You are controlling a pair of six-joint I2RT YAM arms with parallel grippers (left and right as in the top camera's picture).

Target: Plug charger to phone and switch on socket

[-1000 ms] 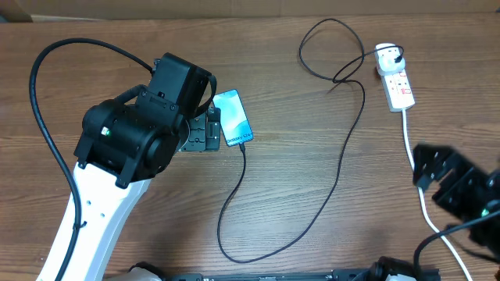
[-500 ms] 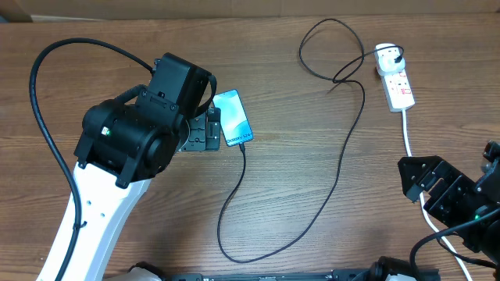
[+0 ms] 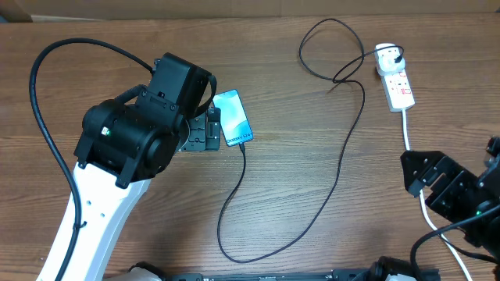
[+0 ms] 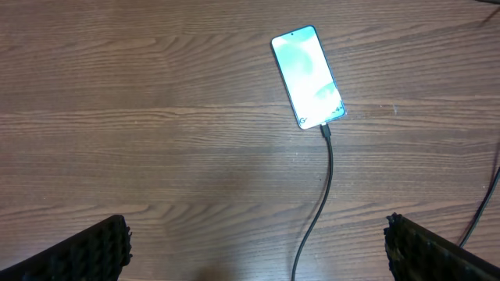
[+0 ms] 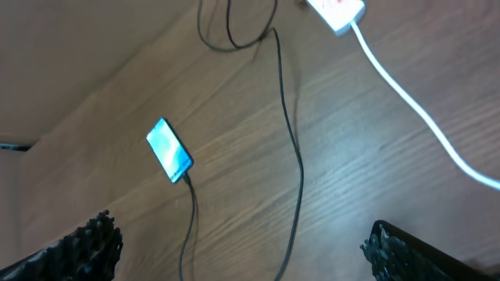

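The phone [image 3: 233,117] lies flat on the wooden table, screen lit blue. The charger's connector tip is in its lower end [image 4: 324,128]. The thin black cable [image 3: 344,148] loops across the table up to its black plug in the white socket strip [image 3: 397,80] at the back right. The phone also shows in the left wrist view [image 4: 308,76] and the right wrist view [image 5: 169,149]. My left gripper [image 4: 254,250] is open and empty, above the table just beside the phone. My right gripper [image 5: 242,250] is open and empty at the right front, well short of the socket [image 5: 337,9].
The socket's thick white cord [image 3: 414,156] runs down the right side, passing under my right arm [image 3: 461,195]. My left arm [image 3: 133,133] covers the table left of the phone. Brown cardboard lines the back edge [image 3: 250,8].
My right arm has moved in from the right edge toward the left a little. The left arm, phone and cable have not moved.
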